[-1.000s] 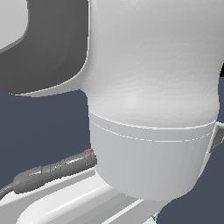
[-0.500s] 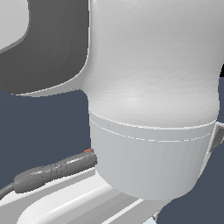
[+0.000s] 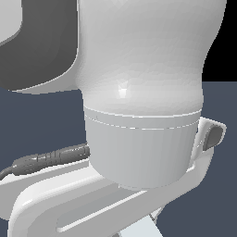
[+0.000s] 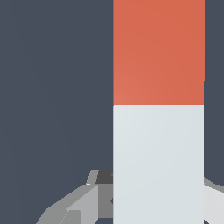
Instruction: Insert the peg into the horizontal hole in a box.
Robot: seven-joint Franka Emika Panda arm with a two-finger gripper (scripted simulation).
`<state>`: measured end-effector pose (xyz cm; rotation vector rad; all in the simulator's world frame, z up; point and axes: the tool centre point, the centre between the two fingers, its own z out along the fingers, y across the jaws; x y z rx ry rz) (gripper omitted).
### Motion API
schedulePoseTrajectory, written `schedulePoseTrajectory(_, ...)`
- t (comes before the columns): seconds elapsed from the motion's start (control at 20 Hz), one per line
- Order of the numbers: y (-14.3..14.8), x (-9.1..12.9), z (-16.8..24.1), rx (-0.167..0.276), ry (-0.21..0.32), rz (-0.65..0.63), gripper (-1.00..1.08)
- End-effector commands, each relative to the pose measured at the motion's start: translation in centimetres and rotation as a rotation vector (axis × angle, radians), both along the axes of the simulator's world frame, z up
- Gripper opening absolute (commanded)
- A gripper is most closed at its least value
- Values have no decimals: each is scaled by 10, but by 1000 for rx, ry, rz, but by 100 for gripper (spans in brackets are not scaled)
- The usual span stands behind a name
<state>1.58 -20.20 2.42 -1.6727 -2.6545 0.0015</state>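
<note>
The peg point(image 4: 158, 109) fills much of the wrist view, a long square bar with a red-orange half point(image 4: 158, 52) and a pale grey-white half point(image 4: 158, 162). My gripper point(image 4: 158, 192) straddles the white half. One grey finger point(image 4: 83, 201) meets one side of the bar and a paler finger point(image 4: 213, 197) shows at the other side, so the jaws look shut on it. The box and its hole are out of view. In the exterior view the arm's white body point(image 3: 143, 92) blocks much of the scene, but my gripper's white hand and a pale part of the peg show at the bottom.
Behind the peg the wrist view holds only a flat dark blue-grey ground point(image 4: 52, 87). In the exterior view a grey cable plug point(image 3: 51, 159) enters the gripper's white hand at the exterior view's left.
In the exterior view the arm's white body has shifted and turned a little. The red mark at the cable plug's tip no longer shows.
</note>
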Motion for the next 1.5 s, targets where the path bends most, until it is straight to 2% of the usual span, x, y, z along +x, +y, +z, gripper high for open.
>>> schedulePoseTrajectory(0.0, 6, -3, 6, -1, -3, -26, -100)
schedulePoseTrajectory(0.8, 83, -44, 51, -1, -4, -317, -100)
schedulePoseTrajectory(1.45, 148, -56, 85, -1, -4, -538, -100)
